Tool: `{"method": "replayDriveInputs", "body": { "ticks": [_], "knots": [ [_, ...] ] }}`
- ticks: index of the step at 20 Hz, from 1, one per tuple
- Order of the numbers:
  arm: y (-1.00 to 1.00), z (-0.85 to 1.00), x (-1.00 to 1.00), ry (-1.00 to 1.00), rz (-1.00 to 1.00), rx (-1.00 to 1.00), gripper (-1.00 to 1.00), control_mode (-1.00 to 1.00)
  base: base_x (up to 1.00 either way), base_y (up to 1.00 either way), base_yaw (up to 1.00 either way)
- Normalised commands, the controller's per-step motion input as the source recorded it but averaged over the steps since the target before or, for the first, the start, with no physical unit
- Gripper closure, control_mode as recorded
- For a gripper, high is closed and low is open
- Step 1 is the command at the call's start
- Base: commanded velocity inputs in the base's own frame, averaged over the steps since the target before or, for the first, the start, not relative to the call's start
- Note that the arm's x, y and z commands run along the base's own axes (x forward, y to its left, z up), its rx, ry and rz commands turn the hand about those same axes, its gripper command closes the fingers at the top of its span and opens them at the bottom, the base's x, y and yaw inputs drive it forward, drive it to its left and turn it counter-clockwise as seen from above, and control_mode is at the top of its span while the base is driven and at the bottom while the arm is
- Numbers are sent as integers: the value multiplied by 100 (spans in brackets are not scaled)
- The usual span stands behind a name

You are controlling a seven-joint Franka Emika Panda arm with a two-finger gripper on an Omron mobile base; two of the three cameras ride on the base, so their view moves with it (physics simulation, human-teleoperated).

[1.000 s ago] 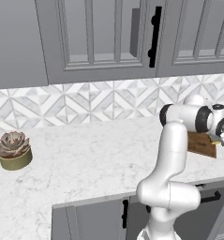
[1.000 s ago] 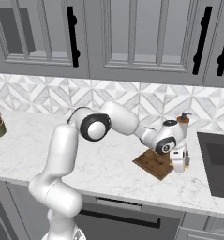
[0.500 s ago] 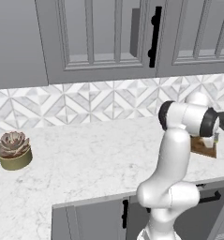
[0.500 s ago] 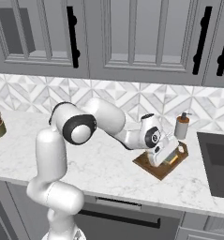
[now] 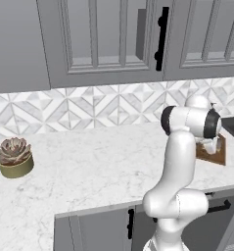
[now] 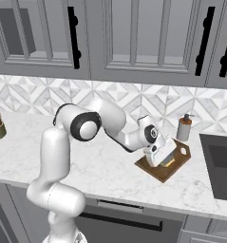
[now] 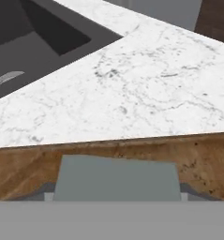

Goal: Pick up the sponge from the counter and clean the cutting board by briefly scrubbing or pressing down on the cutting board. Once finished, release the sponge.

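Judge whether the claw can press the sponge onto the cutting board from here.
Probably yes: the claw sits low over the cutting board, the sponge in its grip, nothing between.

Grey cabinets — patterned backsplash

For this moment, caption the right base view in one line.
Claw presses the sponge onto the cutting board beside the sink.
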Motion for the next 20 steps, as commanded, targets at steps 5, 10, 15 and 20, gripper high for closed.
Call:
{"method": "replayDriveInputs", "body": {
  "ticks": [5,10,15,20],
  "knots": [
    [36,37,9,0,0,23,100,-100,0,0,0],
    [28,-67,59,-2,0,19,100,-100,0,0,0],
    [14,-100,45,-21,-3,11,100,-100,0,0,0],
    [0,-15,-28,-52,-19,7,100,-100,0,0,0]
  ]
}}
